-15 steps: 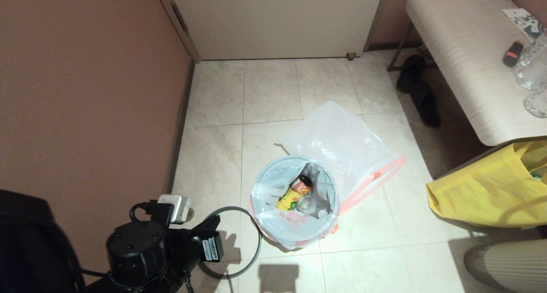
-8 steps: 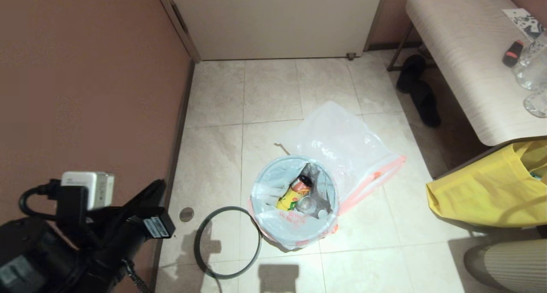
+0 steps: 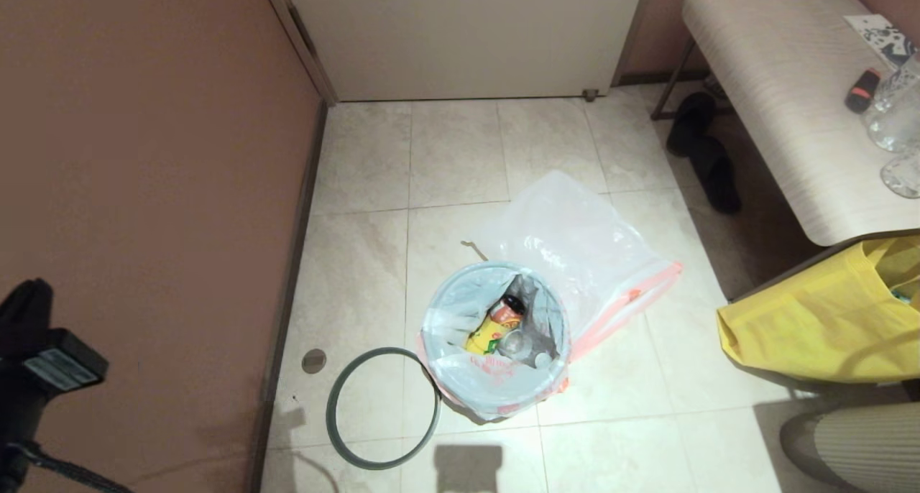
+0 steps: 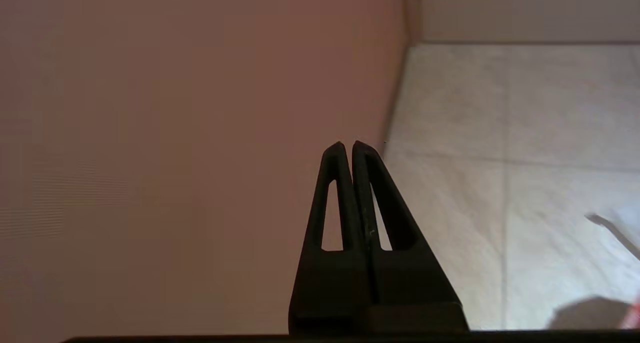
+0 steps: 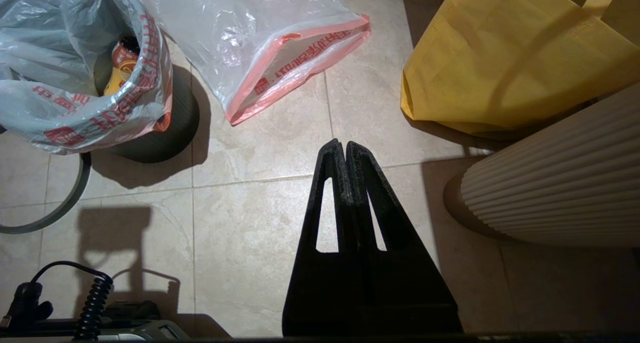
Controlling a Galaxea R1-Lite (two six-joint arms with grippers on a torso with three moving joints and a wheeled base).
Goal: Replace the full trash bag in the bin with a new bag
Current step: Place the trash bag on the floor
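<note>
The full trash bag (image 3: 489, 396) lines the bin, its pink-printed hem folded over the top and a yellow-labelled bottle (image 3: 496, 325) showing inside. The right wrist view shows the same bag (image 5: 75, 118) above the bin's black wall (image 5: 165, 133). The grey hoop rim (image 3: 331, 410) lies flat on the floor beside the bin. Behind the bin the new bag (image 3: 575, 241) lies spread out flat. My left gripper (image 3: 34, 295) is far left by the brown wall, shut and empty (image 4: 348, 145). My right gripper (image 5: 345, 144) hangs shut and empty over bare tile.
A yellow cloth tote (image 3: 812, 320) sits at the right under a pale bench (image 3: 776, 83) carrying glassware. Black slippers (image 3: 708, 162) lie below the bench. A ribbed cream object (image 3: 855, 443) stands at the near right. The brown wall (image 3: 144, 191) closes the left side, with a white door (image 3: 467, 33) behind.
My left arm has swung away from the hoop to the left edge of the head view, by the wall. The hoop, bin and both bags have stayed put.
</note>
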